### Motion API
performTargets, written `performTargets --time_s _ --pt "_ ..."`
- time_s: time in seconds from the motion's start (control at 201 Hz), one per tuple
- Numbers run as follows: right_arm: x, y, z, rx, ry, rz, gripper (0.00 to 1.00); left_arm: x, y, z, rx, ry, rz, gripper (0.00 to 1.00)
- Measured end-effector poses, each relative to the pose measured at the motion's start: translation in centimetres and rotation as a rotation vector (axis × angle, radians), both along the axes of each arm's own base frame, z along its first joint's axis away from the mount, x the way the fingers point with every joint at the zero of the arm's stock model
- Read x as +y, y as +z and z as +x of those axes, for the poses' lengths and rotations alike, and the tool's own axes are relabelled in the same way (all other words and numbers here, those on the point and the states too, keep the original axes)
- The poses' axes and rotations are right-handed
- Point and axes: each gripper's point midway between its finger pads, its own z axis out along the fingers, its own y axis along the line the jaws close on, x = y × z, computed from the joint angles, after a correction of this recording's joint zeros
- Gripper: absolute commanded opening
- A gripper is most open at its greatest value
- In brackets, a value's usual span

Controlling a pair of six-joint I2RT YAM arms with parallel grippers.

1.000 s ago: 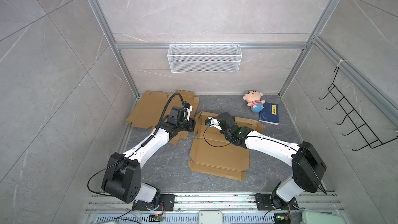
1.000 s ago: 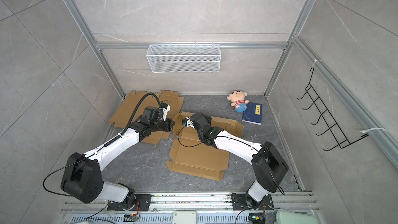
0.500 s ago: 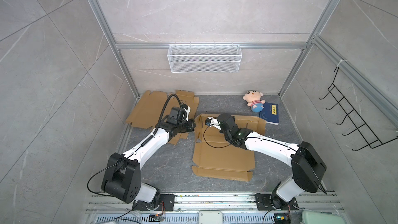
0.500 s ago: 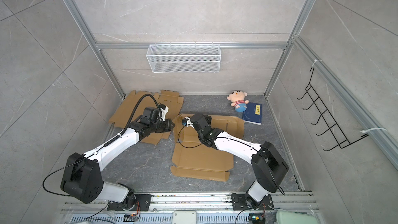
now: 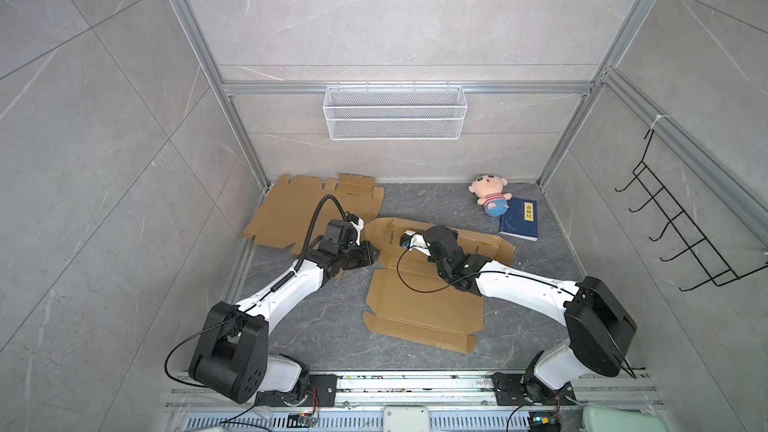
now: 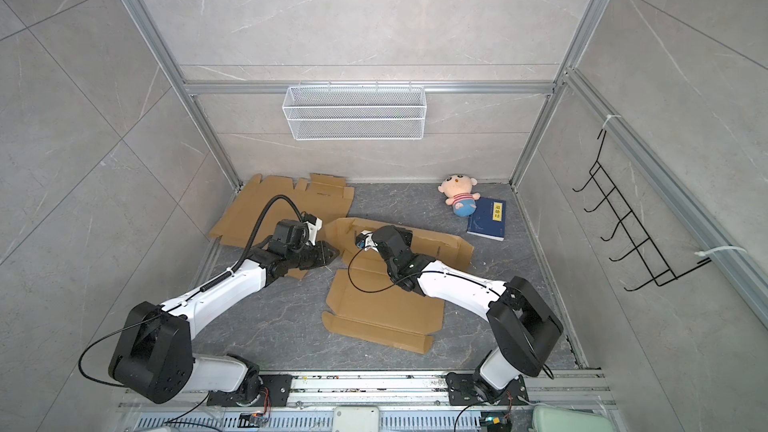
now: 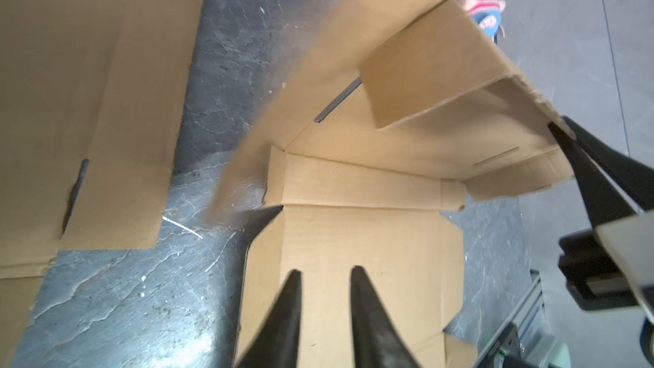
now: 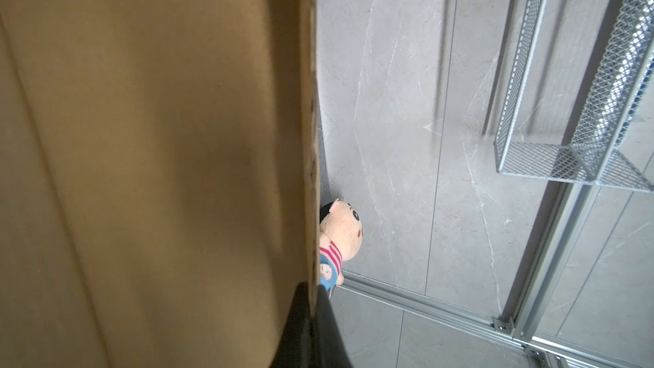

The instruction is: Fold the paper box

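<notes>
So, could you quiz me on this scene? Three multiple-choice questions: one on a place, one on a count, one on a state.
1. Where does the book lie?
A) in the wall basket
B) beside the doll
C) under the left arm

2. How many cardboard pieces are on the floor?
A) one
B) two
C) three

3. What is the right gripper doing?
A) hanging open
B) shut on nothing
C) shut on a flap of the box

Answers:
1 B, the book sits right by the doll at the far right.
2 B, a flat sheet at the back left, plus the box in the middle.
3 C, the left wrist view shows its fingers pinching the raised flap's edge.
</notes>
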Motion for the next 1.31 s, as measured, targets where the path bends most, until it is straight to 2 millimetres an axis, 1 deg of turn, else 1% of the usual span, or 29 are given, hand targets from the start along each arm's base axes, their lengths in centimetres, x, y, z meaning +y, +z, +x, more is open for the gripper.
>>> performTargets --time_s 0.07,0.159,0.234,0.254,0.299,0.343,0.403,0.433,0.473,0.513,0.567,0.642,0.692,0.702,0.776,0.821,0.856,0.921,1.035,1.09,1.125,1.314 --pt "-0.1 -0.1 -0.1 0.001 0.010 0.002 0.00 0.2 0.6 0.0 -0.003 -0.024 0.003 0.47" --pt "-0.3 -0.1 0.1 0.002 0.016 0.008 0.00 1.1 2.7 0.7 -0.045 -0.044 -0.011 0.54" --pt "-0.5 -0.1 0.4 0.005 0.020 0.014 0.00 2.7 5.2 1.7 -0.108 -0.037 -0.048 0.58" --pt "-0.5 -0.1 0.4 0.006 0.021 0.016 0.00 3.4 5.9 2.0 -0.126 -0.030 -0.065 0.58" --pt "-0.6 -0.1 0.5 0.009 0.023 0.019 0.00 4.8 7.0 2.6 -0.155 -0.009 -0.083 0.59" --pt "-0.6 -0.2 0.6 0.013 0.029 0.021 0.00 6.6 7.7 3.5 -0.189 0.022 -0.088 0.58" --pt "-0.5 -0.3 0.6 0.019 0.038 0.027 0.00 8.7 7.7 4.5 -0.200 0.066 -0.074 0.45" --pt "-0.4 -0.3 0.6 0.023 0.043 0.029 0.00 9.4 7.3 5.0 -0.187 0.077 -0.064 0.41" --pt "-0.4 -0.4 0.6 0.028 0.049 0.030 0.00 9.5 6.9 5.4 -0.168 0.072 -0.068 0.39" --pt "-0.3 -0.5 0.5 0.032 0.052 0.030 0.00 9.1 6.4 5.6 -0.147 0.057 -0.079 0.39" --pt "-0.3 -0.6 0.5 0.037 0.057 0.032 0.00 7.7 5.3 4.9 -0.116 0.019 -0.088 0.39" --pt "-0.4 -0.7 0.6 0.044 0.058 0.036 0.00 4.7 4.2 2.1 -0.083 -0.072 -0.103 0.39" --pt "-0.5 -0.7 0.6 0.048 0.058 0.036 0.00 2.1 3.6 -0.6 -0.073 -0.153 -0.111 0.39" --pt "-0.5 -0.8 0.6 0.049 0.057 0.036 0.00 2.0 3.6 -0.8 -0.072 -0.158 -0.111 0.39" --pt "-0.7 -0.8 0.7 0.054 0.053 0.037 0.00 -1.1 2.7 -5.0 -0.064 -0.273 -0.111 0.38" --pt "-0.7 -0.9 0.7 0.055 0.051 0.040 0.00 -2.3 2.0 -6.8 -0.057 -0.318 -0.107 0.36" --pt "-0.7 -0.9 0.7 0.055 0.050 0.042 0.00 -2.8 1.3 -7.7 -0.050 -0.338 -0.100 0.35" --pt "-0.7 -0.9 0.7 0.056 0.048 0.045 0.00 -3.1 -0.3 -8.4 -0.029 -0.343 -0.069 0.34" --pt "-0.7 -0.8 0.7 0.057 0.047 0.047 0.00 -2.6 -3.6 -8.3 0.006 -0.306 0.004 0.29" --pt "-0.7 -0.8 0.7 0.056 0.047 0.048 0.00 -2.2 -5.0 -8.0 0.022 -0.284 0.039 0.28" --pt "-0.7 -0.8 0.7 0.057 0.046 0.048 0.00 -2.1 -5.7 -7.9 0.031 -0.277 0.053 0.27" --pt "-0.7 -0.8 0.7 0.058 0.046 0.047 0.00 -1.4 -9.6 -7.8 0.091 -0.233 0.134 0.16"
